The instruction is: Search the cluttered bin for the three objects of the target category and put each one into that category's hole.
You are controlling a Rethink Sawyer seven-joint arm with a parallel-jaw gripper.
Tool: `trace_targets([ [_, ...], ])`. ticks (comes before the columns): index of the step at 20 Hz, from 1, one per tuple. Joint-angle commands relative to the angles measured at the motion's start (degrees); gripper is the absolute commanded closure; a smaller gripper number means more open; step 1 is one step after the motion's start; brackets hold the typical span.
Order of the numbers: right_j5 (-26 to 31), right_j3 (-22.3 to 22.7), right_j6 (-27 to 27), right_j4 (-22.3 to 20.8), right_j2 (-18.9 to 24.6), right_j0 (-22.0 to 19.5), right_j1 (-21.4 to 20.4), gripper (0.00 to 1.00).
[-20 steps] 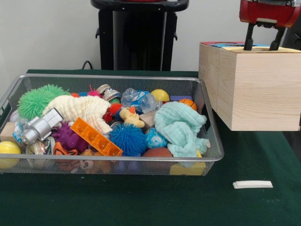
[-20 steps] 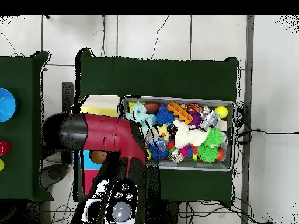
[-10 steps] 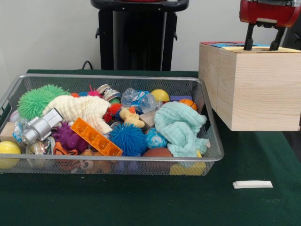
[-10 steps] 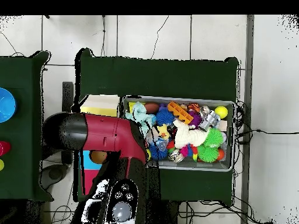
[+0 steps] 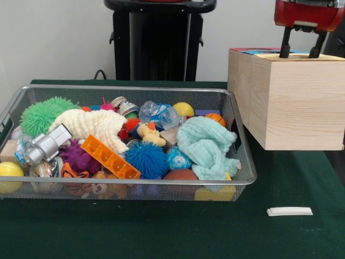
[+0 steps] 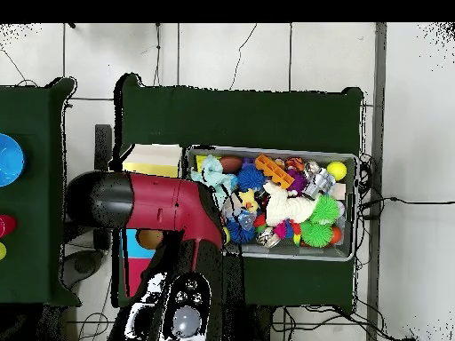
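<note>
My gripper [image 5: 301,53] hangs open over the top of the wooden box [image 5: 294,102] at the right, its two black fingers [image 5: 284,44] spread with nothing between them. The wire mesh bin [image 5: 129,88] to the left is full of toys: a small orange basketball [image 5: 215,118], a yellow ball [image 5: 183,109], a brown ball [image 5: 180,175], a blue spiky ball [image 5: 146,158], a rubber duck [image 5: 149,134] and a mint cloth [image 5: 207,145]. In the overhead view the red arm [image 6: 151,206] covers most of the box [image 6: 153,161]; a brown round thing [image 6: 150,238] shows on the box's blue panel.
A green spiky ball [image 5: 44,113], a cream plush [image 5: 94,125], an orange block [image 5: 109,156] and a silver toy [image 5: 47,144] fill the bin's left half. A white strip [image 5: 289,211] lies on the green cloth in front of the box. A second green table [image 6: 27,191] stands beside it.
</note>
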Motion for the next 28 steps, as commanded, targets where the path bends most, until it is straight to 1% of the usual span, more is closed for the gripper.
trace_targets([
  [1, -1.05, 1.88, 9.67, -0.38, 0.03, -2.89, -1.15, 0.0],
  [6, -2.59, 2.79, 9.83, -0.32, 0.14, -2.75, -1.15, 0.0],
  [8, -3.45, 3.14, 9.38, -0.15, 0.62, -3.13, -1.04, 0.0],
  [10, -3.12, 2.5, 8.4, -0.62, 0.76, -3.58, -0.71, 0.0],
  [12, -4.11, 3.25, 8.33, -0.43, 1.03, -3.71, -0.81, 0.0],
  [13, -4.66, 3.74, 8.7, -0.21, 1.08, -3.6, -0.92, 0.0],
  [17, -4.69, 3.0, 9.87, -0.18, 0.62, -3.13, -0.35, 0.0],
  [21, -5.6, 3.4, 9.78, 0.14, 1.02, -3.44, -0.07, 0.0],
  [24, -4.71, 2.89, 9.42, -0.14, 0.86, -3.36, -0.14, 0.0],
  [28, -1.87, 2.03, 10.03, -0.39, -0.31, -2.75, -1.22, 0.0],
])
